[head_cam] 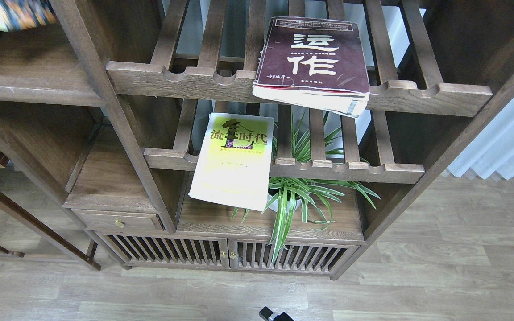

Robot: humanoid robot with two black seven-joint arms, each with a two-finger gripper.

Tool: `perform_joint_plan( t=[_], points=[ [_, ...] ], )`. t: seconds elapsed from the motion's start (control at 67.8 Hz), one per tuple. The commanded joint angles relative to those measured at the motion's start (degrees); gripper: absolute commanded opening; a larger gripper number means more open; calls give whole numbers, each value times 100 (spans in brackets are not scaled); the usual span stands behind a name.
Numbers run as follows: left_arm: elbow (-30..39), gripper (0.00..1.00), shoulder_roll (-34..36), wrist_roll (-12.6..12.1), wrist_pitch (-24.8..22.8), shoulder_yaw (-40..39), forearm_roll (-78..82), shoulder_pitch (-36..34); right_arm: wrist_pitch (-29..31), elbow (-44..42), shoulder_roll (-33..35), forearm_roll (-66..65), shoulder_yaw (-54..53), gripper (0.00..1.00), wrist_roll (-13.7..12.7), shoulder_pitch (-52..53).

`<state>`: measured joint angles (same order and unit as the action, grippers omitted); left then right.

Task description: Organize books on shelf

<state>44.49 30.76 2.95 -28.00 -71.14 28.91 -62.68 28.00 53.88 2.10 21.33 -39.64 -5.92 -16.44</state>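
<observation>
Pincers: I can't see either one well. A small black part [275, 314] pokes in at the bottom edge. I can't tell whose arm it is, or whether its fingers are apart or together. It holds nothing I can see.
Maroon book [315, 58]: thick, with big white characters. It lies flat on the top slatted rack [176, 76]. Its near edge hangs out past the wavy front rail.
Yellow-green book [234, 160]: thin. It lies flat on the lower slatted rack [350, 171], and its near end sticks out well past the rail, over the plant shelf below.
Small book [18, 13]: blue and orange cover, up in the top left corner, mostly cut off. It seems to be moving above the plank shelf [20, 73].
Plank shelf: solid dark wood, on the left. I think the books belong there.
Plant [295, 196]: long green leaves in a white pot, just beside the yellow-green book.
Step now: I think the small book is already being moved, so the job is under way.
How to do it well: I would take a book by the edge that hangs out. I would lift it straight up first, so it clears the rail. I would keep away from the leaves.
</observation>
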Motion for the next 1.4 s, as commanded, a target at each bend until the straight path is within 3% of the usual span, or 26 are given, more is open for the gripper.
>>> perform_joint_plan(
  t=[0.0,0.369,0.413,0.59,1.033,1.18,1.387],
  points=[
    [51,51,35,22,0,-49,-8,19,0,0,-8,55,9,99,30,18],
    [437,52,343,13,0,-190,-193,247,0,0,27,64,0,99,38,44],
    [874,52,439,4,0,-234,-420,597,0,0,18,73,-9,99,47,53],
    [1580,52,747,4,0,-453,-720,1240,0,0,10,73,-62,99,109,62],
    [3215,53,835,-84,0,-2158,-773,3613,0,53,27,73,-79,99,197,71],
    [3760,55,633,-49,0,-2343,-913,4580,0,421,159,64,-79,99,197,9],
    [3874,64,70,-75,0,-2326,-949,4985,0,782,502,73,-88,99,214,-158]
  ],
)
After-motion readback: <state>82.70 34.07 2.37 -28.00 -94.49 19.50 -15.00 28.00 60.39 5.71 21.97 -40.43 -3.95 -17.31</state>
